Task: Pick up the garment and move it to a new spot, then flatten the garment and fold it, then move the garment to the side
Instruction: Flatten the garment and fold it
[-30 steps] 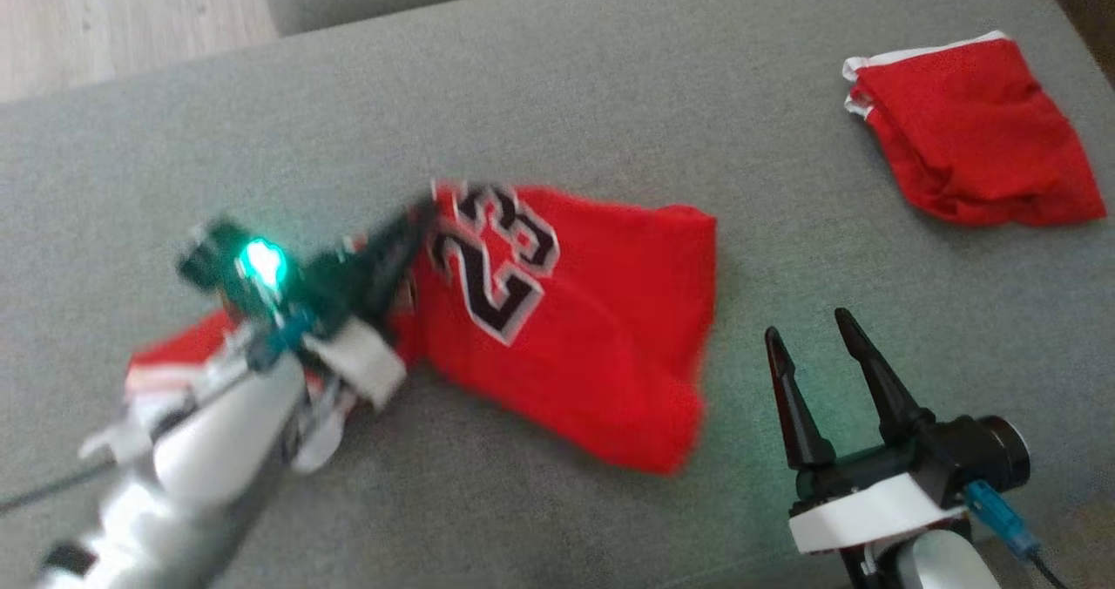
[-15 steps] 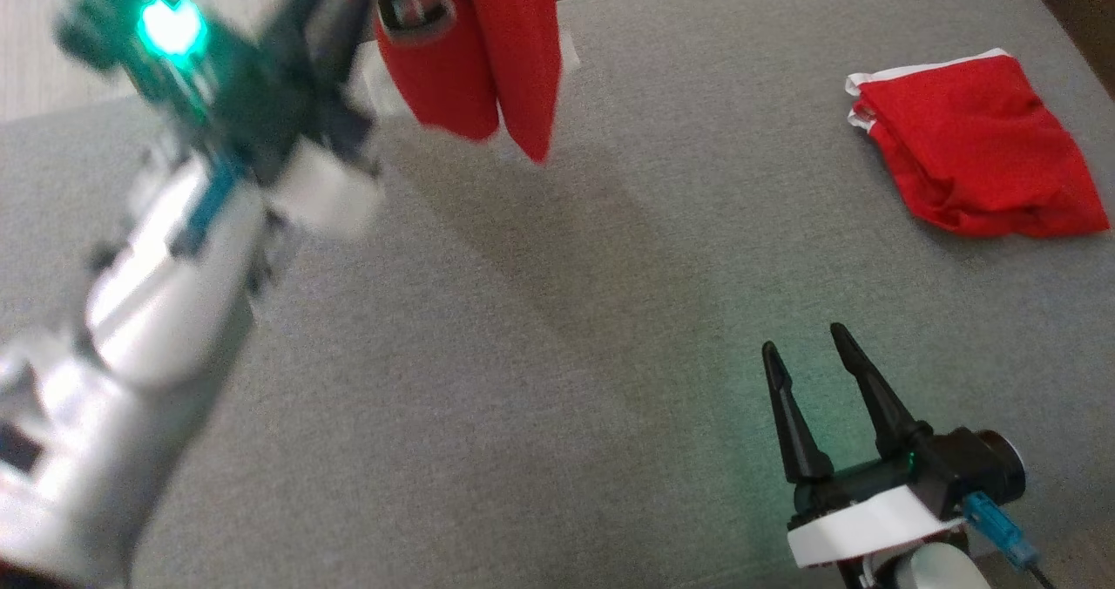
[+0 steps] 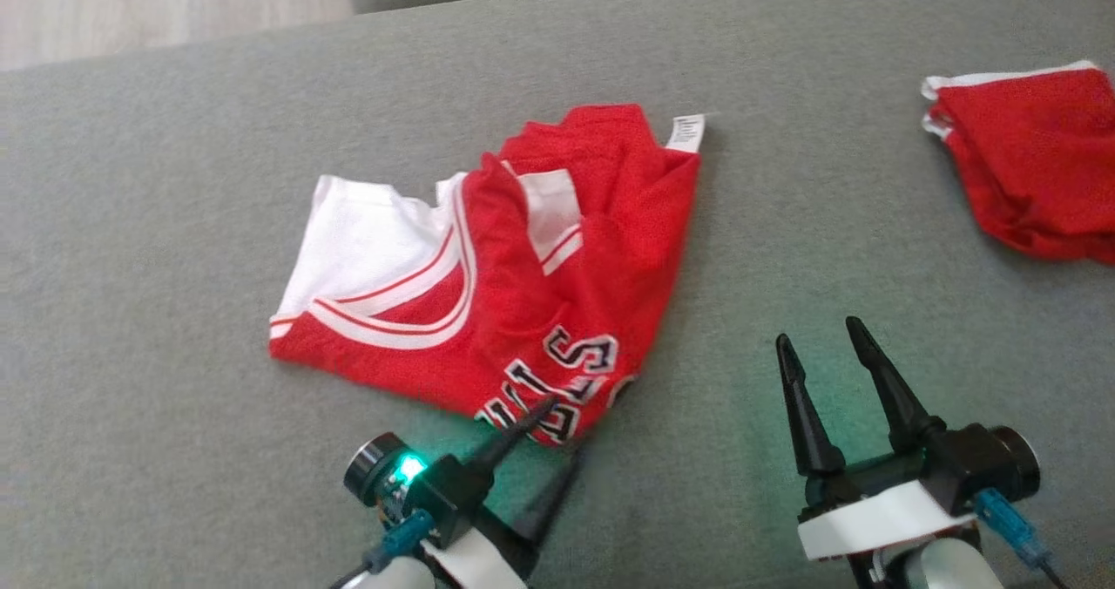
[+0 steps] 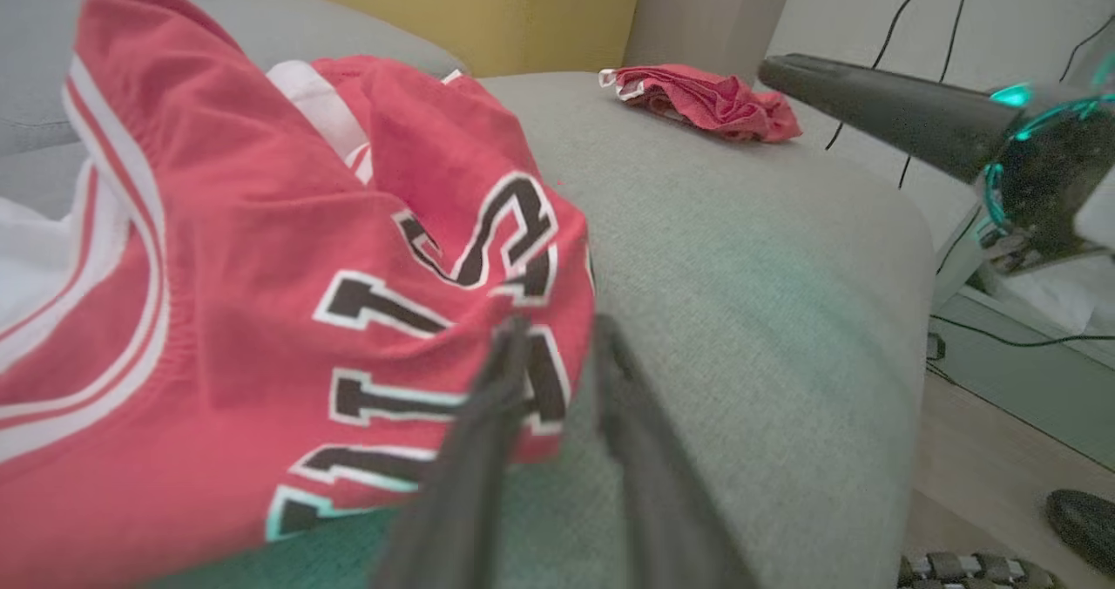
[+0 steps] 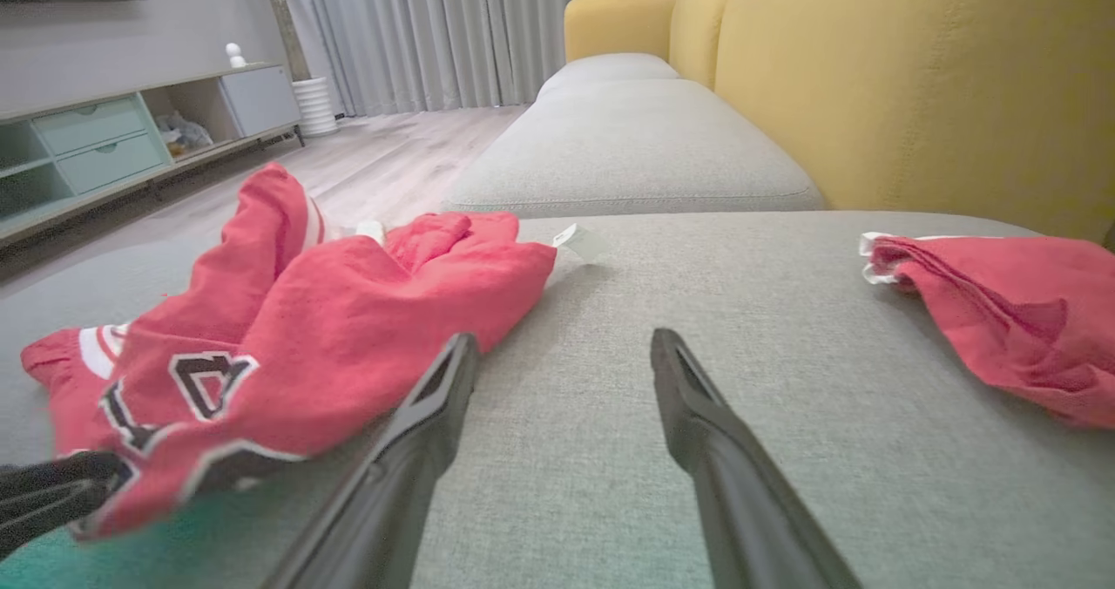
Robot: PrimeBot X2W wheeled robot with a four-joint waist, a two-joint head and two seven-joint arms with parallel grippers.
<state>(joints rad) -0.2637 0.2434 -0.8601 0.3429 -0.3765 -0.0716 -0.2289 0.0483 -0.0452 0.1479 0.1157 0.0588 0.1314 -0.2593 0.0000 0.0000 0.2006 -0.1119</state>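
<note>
fingers of left gripper (image 3: 566, 426) parted narrowly at near hem of one red jersey (image 3: 557, 258), jersey crumpled mid-cushion on grey sofa (image 3: 174, 179), right gripper (image 3: 817, 329) spread wide, empty, one second red garment (image 3: 1028, 162) folded far right, two garments total

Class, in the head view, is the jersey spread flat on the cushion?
No, the jersey lies bunched on the grey cushion, folded over itself with white inner fabric showing.

Both arms end in long black tapering jaws on a black housing above a white collar (image 3: 880, 519). A blue cable plug (image 3: 1002, 512) sits beside each round black camera barrel (image 3: 1015, 474); a green light (image 3: 409, 467) glows on the left wrist.
</note>
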